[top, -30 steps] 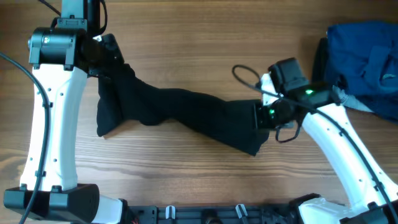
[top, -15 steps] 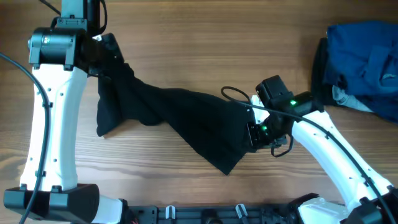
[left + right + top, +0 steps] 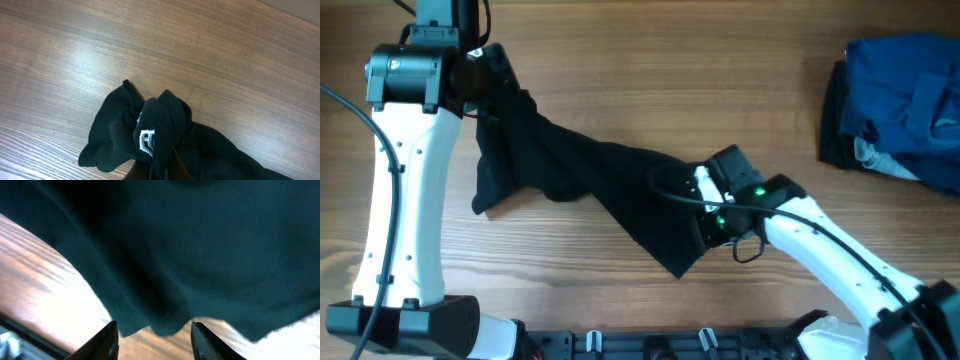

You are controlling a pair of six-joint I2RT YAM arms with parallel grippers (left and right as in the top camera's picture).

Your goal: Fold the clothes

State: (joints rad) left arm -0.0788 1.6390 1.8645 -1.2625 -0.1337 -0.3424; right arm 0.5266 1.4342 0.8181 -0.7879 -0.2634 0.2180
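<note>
A black garment (image 3: 590, 175) lies stretched across the wooden table, from the upper left to the lower middle. My left gripper (image 3: 495, 82) is shut on its bunched upper left end and holds it raised. The left wrist view shows that bunch (image 3: 162, 135) with a white logo patch, and it hides the fingers. My right gripper (image 3: 705, 225) is at the garment's lower right edge. In the right wrist view its fingers (image 3: 155, 337) stand wide apart, with the garment's wavy hem (image 3: 200, 245) lying on the table just ahead of them.
A pile of blue clothes (image 3: 900, 100) lies at the far right of the table. Bare wood (image 3: 650, 60) runs along the back. The arm bases and the table's front edge (image 3: 650, 345) are at the bottom.
My right gripper has moved left and toward me, dragging the garment's right end over toward the middle. The garment is now shorter and bunched there. The left arm has barely moved.
</note>
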